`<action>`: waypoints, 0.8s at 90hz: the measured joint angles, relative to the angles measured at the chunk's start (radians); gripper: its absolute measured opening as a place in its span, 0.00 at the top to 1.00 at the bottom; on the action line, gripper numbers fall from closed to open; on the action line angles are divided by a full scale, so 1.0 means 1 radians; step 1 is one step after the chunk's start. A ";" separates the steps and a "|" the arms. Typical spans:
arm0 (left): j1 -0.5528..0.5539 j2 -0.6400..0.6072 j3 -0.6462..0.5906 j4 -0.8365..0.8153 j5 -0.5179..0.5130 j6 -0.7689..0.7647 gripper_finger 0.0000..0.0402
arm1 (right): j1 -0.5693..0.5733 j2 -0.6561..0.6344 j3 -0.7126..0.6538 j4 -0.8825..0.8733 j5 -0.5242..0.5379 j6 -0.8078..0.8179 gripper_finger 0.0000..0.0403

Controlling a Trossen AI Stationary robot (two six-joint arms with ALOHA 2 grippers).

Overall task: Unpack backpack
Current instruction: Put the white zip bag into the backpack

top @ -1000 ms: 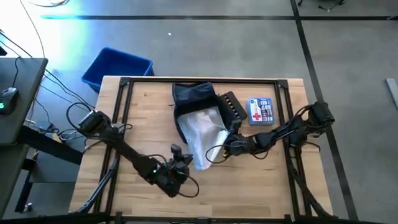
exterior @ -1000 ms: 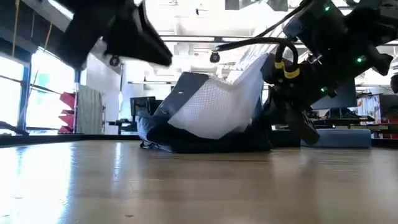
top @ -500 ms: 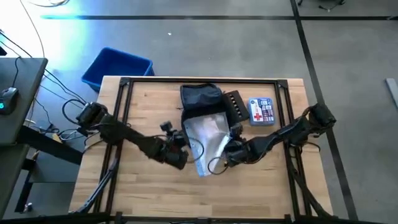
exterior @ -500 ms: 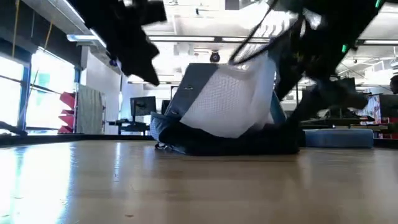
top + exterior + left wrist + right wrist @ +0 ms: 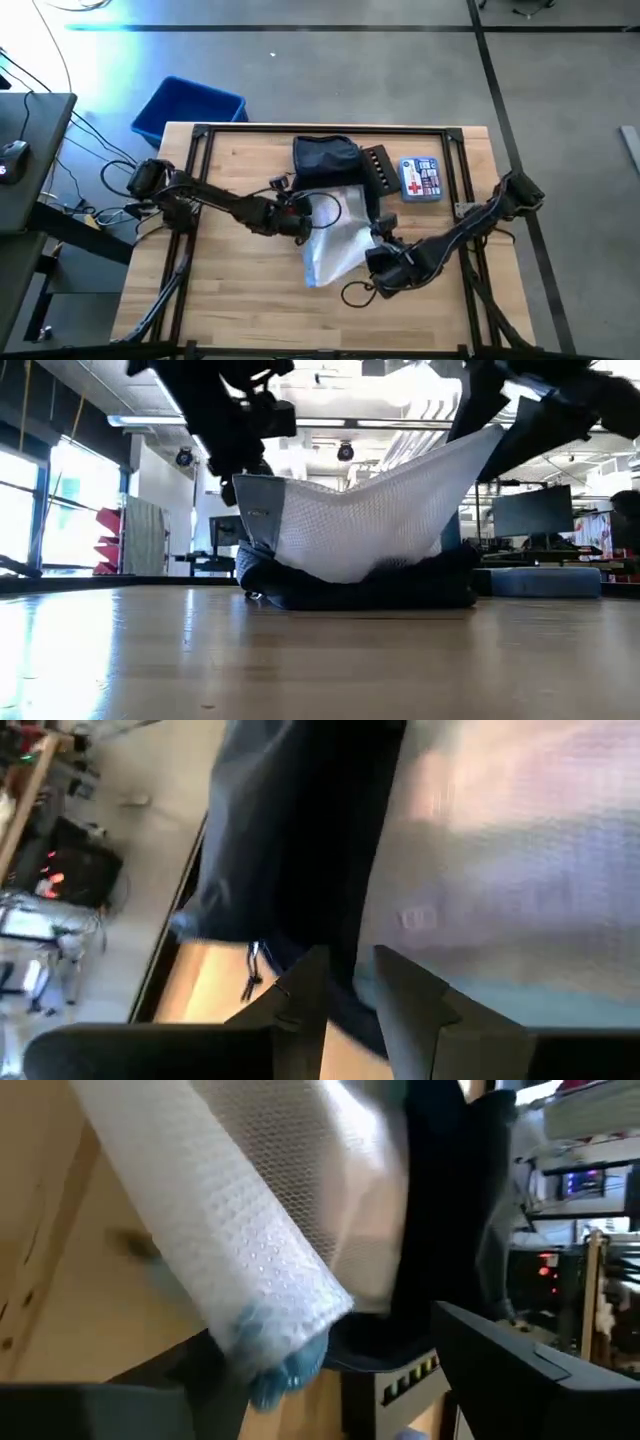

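Nearest the front edge of the surface (image 5: 200,300), the right gripper (image 5: 385,268) has drawn back, jaws open at the white mesh bag (image 5: 335,240), now stretched farther out of the backpack (image 5: 325,160). The left gripper (image 5: 300,207) has moved to the backpack's mouth at mid-surface; its jaws' state cannot be told. The bag's far end remains inside.

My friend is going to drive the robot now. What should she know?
Left gripper: at the backpack's mouth, on the pouch's edge; grip unclear.
Right gripper: open at the pouch's other end, not gripping it.
The white mesh pouch extends between both arms, one end at the backpack.
The backpack lies at the table's far middle. A first-aid kit and a black item lie beside it.
Left to do: free the pouch, set it down, then check inside the backpack.
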 joint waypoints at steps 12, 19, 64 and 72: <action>0.097 0.000 0.000 0.039 0.189 0.024 0.85 | 0.005 0.000 0.001 -0.005 0.001 0.003 0.34; 0.162 0.000 0.000 0.027 0.304 0.006 0.85 | 0.005 0.000 0.001 -0.027 0.003 0.017 0.35; 0.453 -0.137 -0.036 -0.136 0.648 -0.080 0.85 | 0.059 -0.166 0.001 -0.128 0.004 0.187 0.35; 0.487 -0.192 -0.094 -0.028 0.703 -0.091 0.85 | 0.080 -0.209 0.002 -0.125 0.028 0.222 0.35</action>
